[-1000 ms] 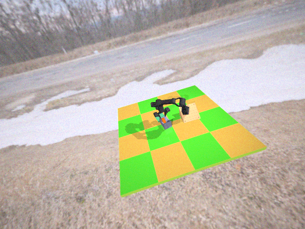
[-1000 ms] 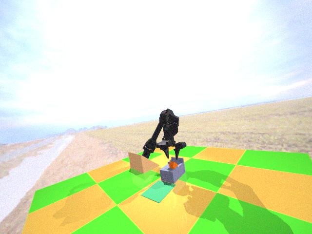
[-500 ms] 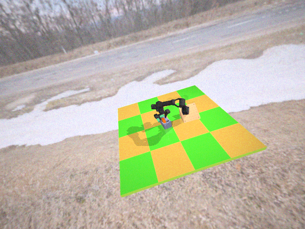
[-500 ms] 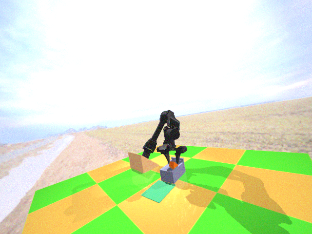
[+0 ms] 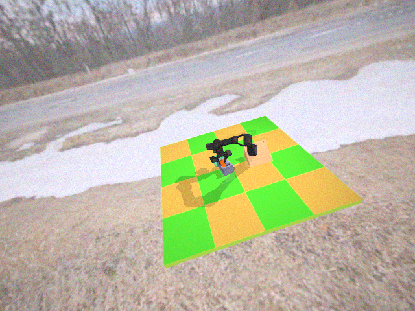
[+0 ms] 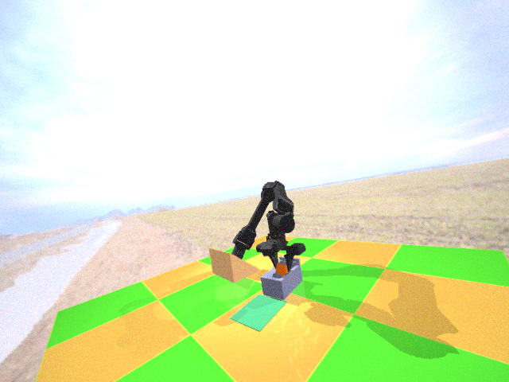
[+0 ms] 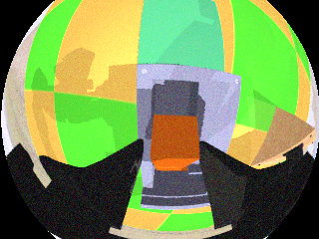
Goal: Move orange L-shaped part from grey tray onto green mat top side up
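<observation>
The orange part (image 5: 222, 164) (image 6: 281, 269) (image 7: 174, 134) is tilted in the pocket of the grey tray (image 5: 227, 172) (image 6: 272, 286) (image 7: 225, 100), one end raised above the rim; its lower end is hidden. My gripper (image 5: 222, 160) (image 6: 282, 267) (image 7: 171, 145) points down over the tray, its fingers partly open on either side of the raised end. In the wrist view a narrow gap shows at the left finger, while the right finger is very close to the part; contact there is unclear. The green mat (image 6: 258, 313) (image 7: 174, 37) lies flat beside the tray, with nothing on it.
A tan wedge-shaped block (image 5: 262, 156) (image 6: 227, 265) (image 7: 288, 133) with a sloping face stands to one side of the tray, close to the arm. The checkered green and orange floor (image 5: 234, 214) (image 6: 164, 329) carries the arm's shadow.
</observation>
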Robot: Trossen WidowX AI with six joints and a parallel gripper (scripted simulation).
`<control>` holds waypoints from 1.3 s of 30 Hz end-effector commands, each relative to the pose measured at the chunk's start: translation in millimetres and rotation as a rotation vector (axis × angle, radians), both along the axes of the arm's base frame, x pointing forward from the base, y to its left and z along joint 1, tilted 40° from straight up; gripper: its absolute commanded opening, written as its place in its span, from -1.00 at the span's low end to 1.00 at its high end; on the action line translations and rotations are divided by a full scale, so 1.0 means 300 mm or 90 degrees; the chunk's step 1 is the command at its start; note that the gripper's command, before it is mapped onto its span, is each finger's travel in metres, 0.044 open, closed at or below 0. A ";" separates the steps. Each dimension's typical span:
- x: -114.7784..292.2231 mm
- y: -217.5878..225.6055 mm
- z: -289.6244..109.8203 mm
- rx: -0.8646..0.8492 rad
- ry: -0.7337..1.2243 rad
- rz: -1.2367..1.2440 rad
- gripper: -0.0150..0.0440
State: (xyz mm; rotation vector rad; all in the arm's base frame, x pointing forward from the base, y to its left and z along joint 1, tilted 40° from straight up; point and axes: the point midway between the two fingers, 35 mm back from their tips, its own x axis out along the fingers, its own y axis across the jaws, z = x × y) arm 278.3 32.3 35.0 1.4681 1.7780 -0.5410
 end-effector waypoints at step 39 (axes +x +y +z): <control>0.005 -0.061 0.073 0.001 0.002 -0.001 -0.49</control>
